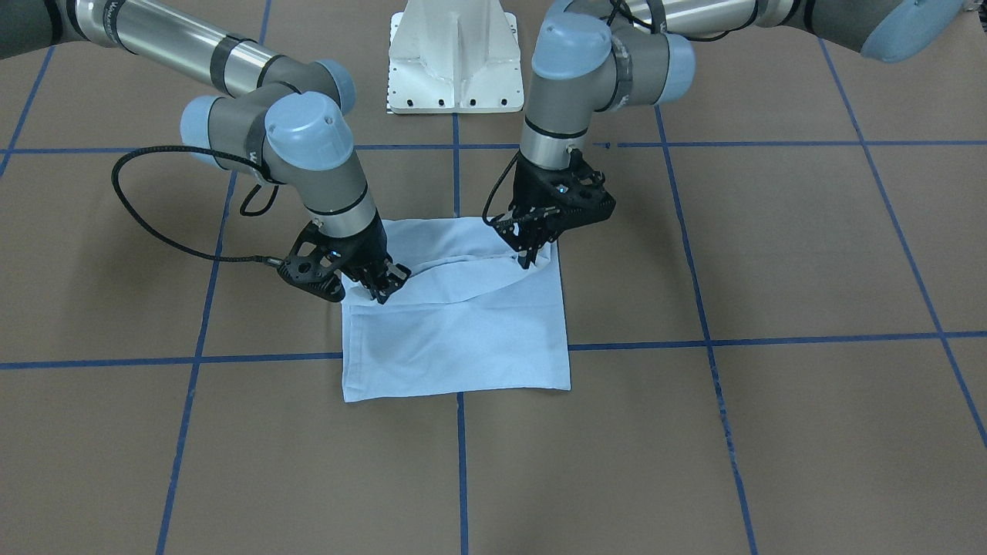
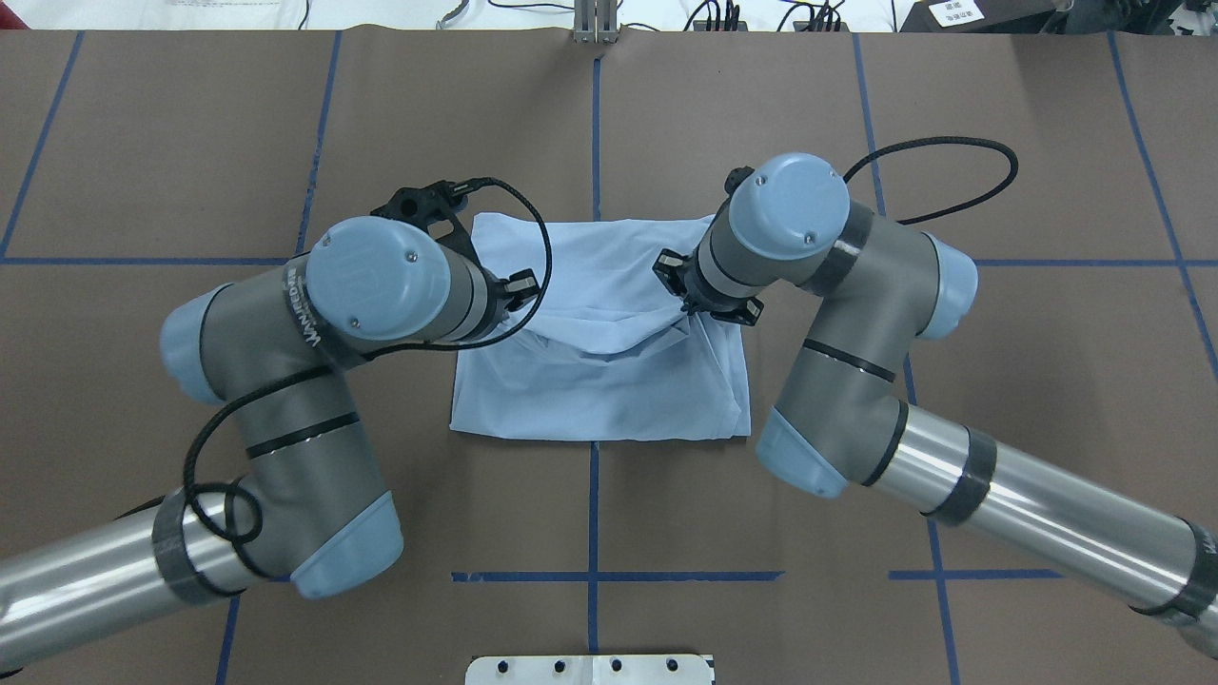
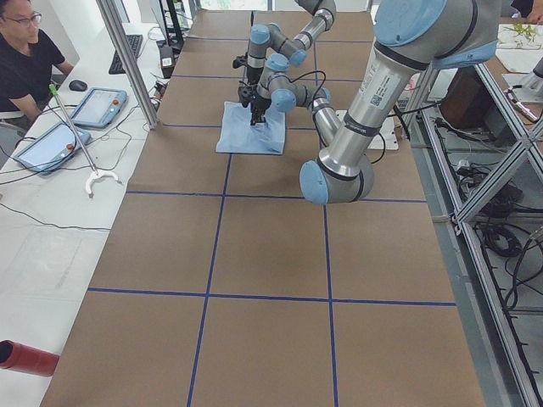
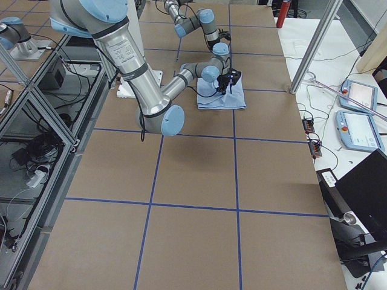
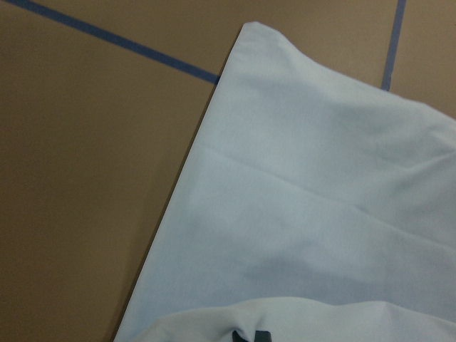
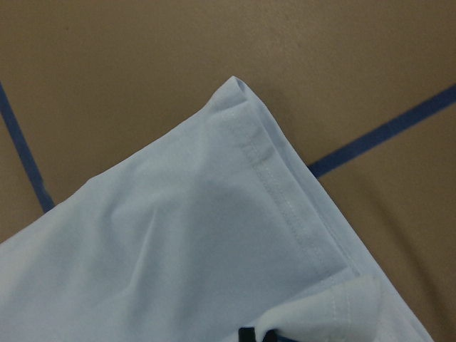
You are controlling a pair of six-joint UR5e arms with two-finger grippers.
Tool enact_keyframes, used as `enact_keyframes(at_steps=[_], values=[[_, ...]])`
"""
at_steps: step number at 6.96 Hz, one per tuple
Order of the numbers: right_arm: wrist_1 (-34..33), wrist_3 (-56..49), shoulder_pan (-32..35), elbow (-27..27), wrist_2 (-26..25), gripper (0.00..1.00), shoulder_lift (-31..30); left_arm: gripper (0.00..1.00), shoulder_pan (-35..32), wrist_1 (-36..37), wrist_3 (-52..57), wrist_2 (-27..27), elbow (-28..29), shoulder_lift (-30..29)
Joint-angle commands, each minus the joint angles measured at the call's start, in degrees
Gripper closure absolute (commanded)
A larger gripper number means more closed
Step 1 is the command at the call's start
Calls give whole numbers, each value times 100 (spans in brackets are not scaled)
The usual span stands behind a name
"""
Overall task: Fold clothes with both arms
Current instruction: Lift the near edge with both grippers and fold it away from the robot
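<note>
Two pincers meet the light blue T-shirt (image 1: 463, 339), which lies folded into a rough rectangle on the brown counter (image 1: 771, 254), straight out from the white pedestal base (image 1: 453, 58). The left pincer (image 1: 530, 250) is clenched on cloth at a lifted edge over the shirt's middle, on its own side. The right pincer (image 1: 388, 284) grips the other end of that edge, slightly farther from the base. Between them a lifted ridge of cloth runs above the layer beneath. The edge farthest from the base lies flat.
</note>
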Motion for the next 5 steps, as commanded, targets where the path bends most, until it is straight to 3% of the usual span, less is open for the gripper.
enact_keyframes(at_steps=[1,2,3,4,5], values=[[618,-188,341,-1377,208,100,568,100,-571,-1473,111,-47,1658,-257],[1042,-249,438,-1792,208,1,587,86,-921,-1688,207,-73,1890,-283],[1046,-450,621,-1839,234,0,674,65,-1108,-1690,408,-91,1918,-318],[1046,-618,789,-1857,469,0,727,11,-1110,-1699,549,-195,1919,-327],[1037,-628,825,-1875,506,0,780,0,-1110,-1699,585,-196,1919,-379]])
